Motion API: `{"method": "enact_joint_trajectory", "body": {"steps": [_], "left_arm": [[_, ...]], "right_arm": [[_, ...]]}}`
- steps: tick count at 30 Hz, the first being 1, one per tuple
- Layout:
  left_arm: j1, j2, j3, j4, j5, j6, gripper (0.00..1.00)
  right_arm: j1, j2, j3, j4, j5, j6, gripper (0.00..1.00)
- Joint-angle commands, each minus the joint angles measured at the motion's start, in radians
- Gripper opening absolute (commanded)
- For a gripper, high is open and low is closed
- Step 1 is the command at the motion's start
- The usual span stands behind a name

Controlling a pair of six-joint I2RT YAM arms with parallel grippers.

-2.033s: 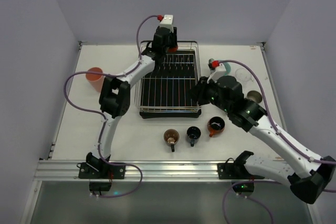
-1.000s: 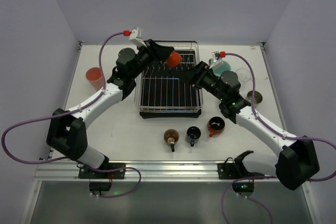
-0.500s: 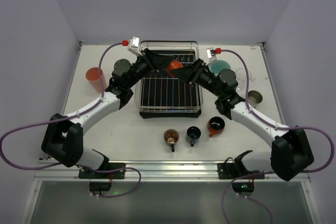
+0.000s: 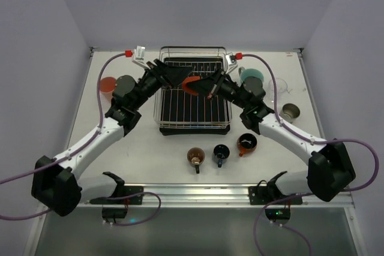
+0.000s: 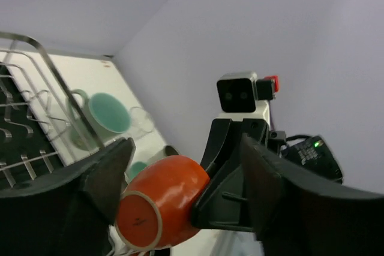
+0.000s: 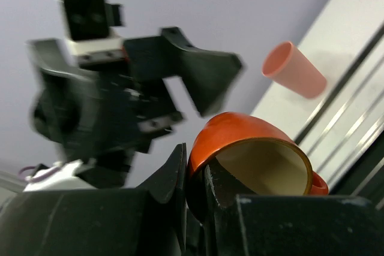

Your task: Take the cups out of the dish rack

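1. White-shelled, the left arm (image 4: 90, 142) rises from its base at the near left corner and slants up toward the dish rack (image 4: 191, 107), with its wrist stretched to the middle.
2. The left gripper (image 4: 175, 76) has its fingers spread wide on either side of the orange cup (image 5: 162, 202). Whether they touch it cannot be told.
3. The orange cup hangs above the far half of the rack between the two grippers, its base toward the left wrist and its mouth toward the right.
4. The right gripper (image 6: 192, 178) is pinched on the cup's wall at the rim.
5. The right arm (image 4: 294, 139) mirrors the left, slanting in from the near right corner.
6. The table (image 4: 150, 142) is matte white with a metal rail along the near edge, and pale lavender walls (image 4: 198, 4) enclose it.
7. A salmon-pink cup (image 4: 108, 86) stands on the table far left.
8. A brown cup (image 4: 195, 156), a dark cup (image 4: 221, 151) and a red-orange cup (image 4: 246, 142) sit in a row in front of the rack.
9. A teal cup (image 4: 252, 77) and a clear cup (image 4: 279, 85) stand to the right of the rack.
10. The rack is thin, shiny parallel wire over a black tray.
11. The held cup is glossy and rounded, pale inside, with a small handle.
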Motion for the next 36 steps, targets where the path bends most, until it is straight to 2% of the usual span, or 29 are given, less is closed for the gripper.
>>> {"method": "enact_joint_trajectory", "body": {"steps": [1, 2, 3, 5, 6, 7, 9, 11, 13, 14, 17, 20, 23, 27, 36], "left_arm": [[-0.004, -0.145, 0.076, -0.249, -0.099, 0.188, 0.95], [-0.004, -0.174, 0.126, -0.321, -0.169, 0.243, 1.0], [-0.004, -0.23, 0.154, -0.465, -0.2, 0.358, 1.0], [-0.004, -0.286, 0.225, -0.604, -0.324, 0.472, 1.0], [-0.004, -0.341, 0.24, -0.753, -0.366, 0.573, 1.0], [-0.004, -0.369, 0.248, -0.815, -0.418, 0.616, 1.0], [-0.004, -0.473, 0.228, -0.94, -0.579, 0.719, 1.0], [-0.007, -0.604, 0.158, -0.985, -0.746, 0.761, 1.0], [-0.024, -0.714, 0.065, -0.991, -0.803, 0.761, 1.0], [-0.024, -0.807, 0.044, -0.997, -0.843, 0.75, 1.0], [-0.024, -0.941, -0.005, -1.064, -0.935, 0.707, 1.0], [-0.024, -1.034, -0.04, -1.089, -0.942, 0.689, 1.0], [-0.024, -1.084, -0.066, -1.109, -0.954, 0.68, 1.0], [-0.024, -1.113, -0.091, -1.12, -0.94, 0.661, 1.0], [-0.024, -1.136, -0.143, -1.103, -0.916, 0.637, 1.0]], "right_arm": [[0.039, -0.085, 0.063, -0.219, 0.01, -0.16, 0.0], [0.055, -0.101, 0.098, -0.308, 0.02, -0.208, 0.0], [0.076, -0.118, 0.119, -0.509, 0.033, -0.257, 0.0], [0.174, -0.146, 0.205, -0.72, 0.116, -0.428, 0.0], [0.222, -0.149, 0.231, -0.913, 0.16, -0.475, 0.0], [0.304, -0.14, 0.254, -0.986, 0.228, -0.537, 0.0], [0.386, -0.12, 0.29, -1.135, 0.289, -0.573, 0.0], [0.486, -0.059, 0.317, -1.232, 0.364, -0.576, 0.0], [0.585, 0.018, 0.353, -1.268, 0.43, -0.575, 0.0], [0.609, 0.049, 0.372, -1.287, 0.46, -0.572, 0.0], [0.675, 0.164, 0.438, -1.311, 0.556, -0.562, 0.0], [0.74, 0.302, 0.54, -1.381, 0.64, -0.573, 0.0], [0.756, 0.428, 0.613, -1.415, 0.671, -0.579, 0.0], [0.767, 0.518, 0.644, -1.391, 0.707, -0.595, 0.0], [0.767, 0.661, 0.692, -1.355, 0.733, -0.645, 0.0]]}}
